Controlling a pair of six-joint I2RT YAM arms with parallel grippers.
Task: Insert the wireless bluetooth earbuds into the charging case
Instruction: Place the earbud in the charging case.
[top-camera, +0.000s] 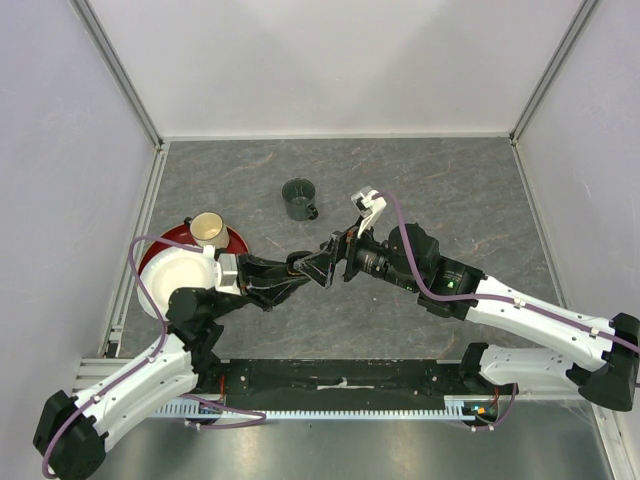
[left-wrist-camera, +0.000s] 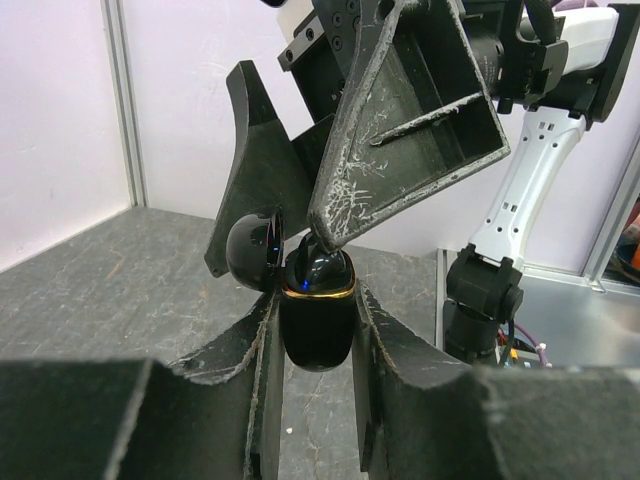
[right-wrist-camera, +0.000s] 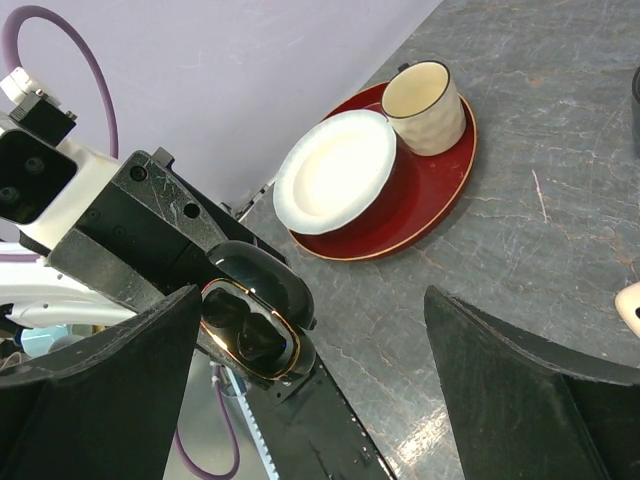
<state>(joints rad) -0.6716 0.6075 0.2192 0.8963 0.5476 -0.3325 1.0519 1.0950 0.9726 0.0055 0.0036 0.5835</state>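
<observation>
**Case pinched in the left claw, right claw spread wide over it**

The left claw (left-wrist-camera: 316, 352) is clamped on a glossy black charging case (left-wrist-camera: 316, 312). One finger presses each side and the case stands upright between them, lifted off the table (top-camera: 450, 190). Its lid (left-wrist-camera: 252, 248) is flipped back to the left. A black earbud (left-wrist-camera: 322, 266) sits in the gold-rimmed mouth, its rounded top poking out.

The right claw (top-camera: 325, 265) comes in from the opposite side with its fingers spread far apart, gripping nothing. The tip of one scuffed finger (left-wrist-camera: 400, 130) is down on the earbud's top, and the other finger hangs behind the open lid.

Farther out on the left, a red plate (right-wrist-camera: 425, 205) carries a white bowl (right-wrist-camera: 335, 170) and a cream cup (right-wrist-camera: 420, 95). A dark green mug (top-camera: 298, 198) stands alone toward the back. A cream-white scrap at the right edge of the right wrist view is cut off, so I can't tell what it is.
</observation>
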